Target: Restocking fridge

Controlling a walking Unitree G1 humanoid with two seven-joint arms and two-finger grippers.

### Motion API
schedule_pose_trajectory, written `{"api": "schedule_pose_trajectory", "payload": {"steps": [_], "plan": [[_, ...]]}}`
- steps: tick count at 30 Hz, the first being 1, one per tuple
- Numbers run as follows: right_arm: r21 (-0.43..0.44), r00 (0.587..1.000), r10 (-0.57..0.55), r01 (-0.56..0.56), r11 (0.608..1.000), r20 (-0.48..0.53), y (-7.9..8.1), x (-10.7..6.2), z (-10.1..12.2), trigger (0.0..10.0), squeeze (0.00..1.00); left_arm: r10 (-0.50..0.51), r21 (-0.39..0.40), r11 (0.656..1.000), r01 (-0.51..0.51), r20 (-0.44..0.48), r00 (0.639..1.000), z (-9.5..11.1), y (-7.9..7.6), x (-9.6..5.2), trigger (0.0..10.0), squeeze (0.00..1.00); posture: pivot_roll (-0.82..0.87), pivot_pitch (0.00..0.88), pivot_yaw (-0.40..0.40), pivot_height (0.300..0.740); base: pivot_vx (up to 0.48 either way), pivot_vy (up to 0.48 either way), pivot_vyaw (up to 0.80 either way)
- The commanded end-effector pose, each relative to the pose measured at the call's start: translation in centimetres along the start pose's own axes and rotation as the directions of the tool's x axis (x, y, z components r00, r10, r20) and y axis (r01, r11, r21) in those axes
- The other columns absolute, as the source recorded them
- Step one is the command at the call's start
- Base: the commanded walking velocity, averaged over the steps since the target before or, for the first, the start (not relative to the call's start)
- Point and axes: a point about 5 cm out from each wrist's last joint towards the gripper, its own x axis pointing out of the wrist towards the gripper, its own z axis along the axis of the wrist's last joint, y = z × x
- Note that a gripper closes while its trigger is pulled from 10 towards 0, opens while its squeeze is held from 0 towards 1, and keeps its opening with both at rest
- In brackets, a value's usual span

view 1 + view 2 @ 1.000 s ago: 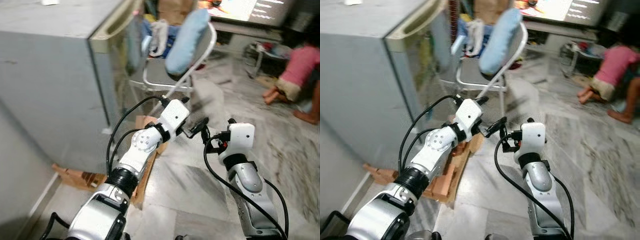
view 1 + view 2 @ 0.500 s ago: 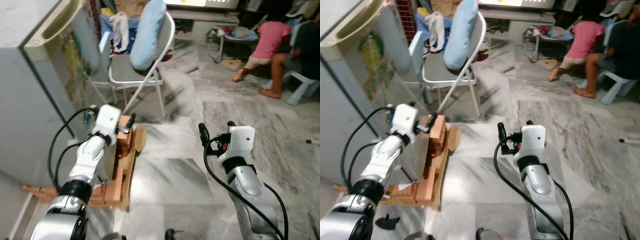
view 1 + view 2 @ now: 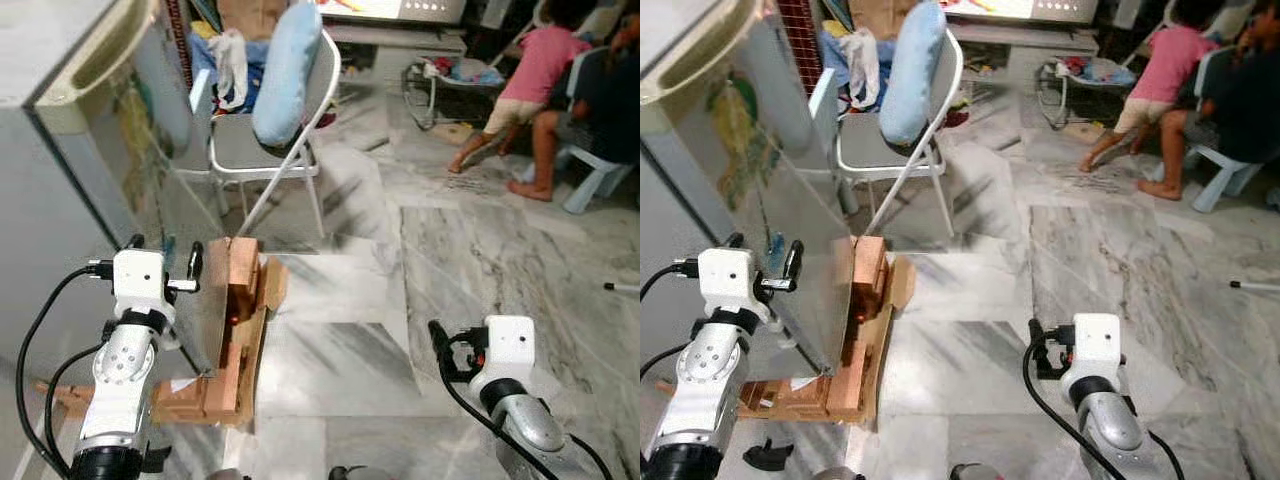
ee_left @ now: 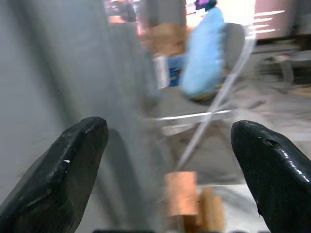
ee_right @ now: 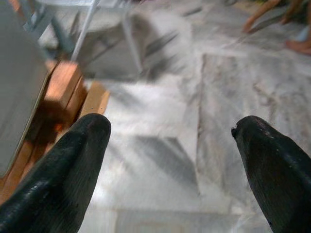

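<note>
The grey fridge [image 3: 70, 170] stands at the left, raised on wooden blocks [image 3: 237, 325]. Its shiny face with a yellow-green sticker [image 3: 725, 115] looks toward the chair. My left gripper [image 3: 165, 252] is open and held close to the lower corner of that face. In the left wrist view its fingers [image 4: 63, 170] stand wide apart, with the fridge's grey edge [image 4: 121, 121] between them and nothing held. My right gripper [image 3: 440, 340] is open too, low over the marble floor; its wide-spread fingers [image 5: 58, 170] hold nothing.
A folding metal chair [image 3: 262, 150] with a blue cushion [image 3: 285, 70] and clothes stands just beyond the fridge. Two people [image 3: 545, 70] are at the far right by a blue stool [image 3: 595, 180]. A small black object [image 3: 765, 457] lies on the floor by the blocks.
The camera has swung. My left arm has drawn back from the middle to the fridge's lower corner. My right arm has dropped lower and nearer.
</note>
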Motion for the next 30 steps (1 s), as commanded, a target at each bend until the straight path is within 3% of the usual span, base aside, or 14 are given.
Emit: {"api": "schedule_pose_trajectory", "payload": {"steps": [1,3,7,9,13,21,22,24,25,26,27,28,29,30], "plan": [[-0.025,0.997,0.029,-0.031,0.999,-0.069,0.0,-0.3,-0.9,10.0,0.00,0.069,0.007,0.998,-0.069,-0.029,0.997,-0.1,1.2,0.4,10.0,0.00,0.01,0.010,-0.034,0.740,0.000,0.000,0.00],[-0.050,0.990,0.083,-0.090,0.995,-0.116,0.1,-1.4,-1.5,10.0,0.00,0.088,0.002,0.996,-0.088,-0.032,0.996,0.4,1.5,1.1,10.0,0.00,0.01,0.010,-0.035,0.740,0.000,0.000,0.00],[-0.034,0.986,0.076,-0.082,0.996,-0.146,-0.2,-2.4,-2.1,10.0,0.00,0.072,0.000,0.997,-0.072,-0.017,0.997,0.9,1.4,2.2,10.0,0.00,-0.01,0.016,-0.033,0.740,0.000,0.000,0.00],[-0.030,0.980,0.093,-0.099,0.995,-0.176,-0.5,-3.0,-2.9,10.0,0.00,-0.004,-0.049,0.999,0.004,-0.001,1.000,1.7,0.2,3.8,10.0,0.00,-0.03,0.021,-0.027,0.740,0.000,0.000,0.00],[-0.018,0.975,0.116,-0.121,0.992,-0.192,-0.8,-2.8,-3.4,10.0,0.00,-0.098,-0.052,0.994,0.099,0.008,0.995,2.4,-1.6,5.2,10.0,0.00,-0.04,0.022,-0.022,0.740,0.000,0.000,0.00],[-0.006,0.958,0.123,-0.128,0.992,-0.259,-2.0,-3.0,-6.4,10.0,0.00,-0.169,-0.054,0.984,0.170,0.022,0.985,3.4,-3.6,7.5,10.0,0.00,-0.06,0.032,-0.025,0.740,0.000,0.000,0.00],[-0.002,0.954,0.119,-0.124,0.992,-0.274,-2.6,-3.0,-7.5,10.0,0.00,-0.281,-0.074,0.956,0.285,0.061,0.958,4.5,-5.6,7.9,10.0,0.00,-0.06,0.036,-0.028,0.740,0.000,0.000,0.00],[-0.001,0.953,0.118,-0.123,0.992,-0.279,-2.9,-3.0,-7.8,10.0,0.00,-0.333,-0.077,0.938,0.339,0.079,0.939,4.9,-6.4,8.0,10.0,0.00,-0.06,0.036,-0.029,0.740,0.000,0.000,0.00],[0.000,0.950,0.115,-0.120,0.993,-0.292,-3.4,-2.9,-8.8,10.0,0.00,-0.466,-0.069,0.876,0.477,0.127,0.875,6.1,-9.2,7.7,10.0,0.00,-0.06,0.038,-0.032,0.740,0.000,0.000,0.00],[0.000,0.950,0.115,-0.120,0.993,-0.292,-3.4,-2.9,-8.8,10.0,0.00,-0.466,-0.069,0.876,0.477,0.127,0.875,6.1,-9.2,7.7,10.0,0.00,-0.06,0.038,-0.032,0.740,0.000,0.000,0.00],[0.001,0.946,0.111,-0.116,0.993,-0.304,-3.7,-2.8,-9.7,10.0,0.00,-0.576,-0.078,0.802,0.593,0.168,0.800,7.4,-12.1,7.2,10.0,0.00,-0.06,0.038,-0.036,0.740,0.000,0.000,0.00],[0.001,0.945,0.109,-0.114,0.993,-0.309,-3.9,-2.6,-10.2,10.0,0.00,-0.625,-0.061,0.761,0.645,0.193,0.756,8.2,-13.6,6.7,10.0,0.00,-0.05,0.039,-0.037,0.740,0.000,0.000,0.00],[0.001,0.945,0.109,-0.114,0.993,-0.309,-3.9,-2.6,-10.2,10.0,0.00,-0.625,-0.061,0.761,0.645,0.193,0.756,8.2,-13.6,6.7,10.0,0.00,-0.05,0.039,-0.037,0.740,0.000,0.000,0.00],[0.003,0.943,0.106,-0.111,0.994,-0.316,-4.1,-2.3,-11.0,10.0,0.00,-0.694,-0.052,0.689,0.723,0.239,0.679,9.5,-16.1,5.9,10.0,0.00,-0.05,0.037,-0.039,0.740,0.000,0.000,0.00]]}}
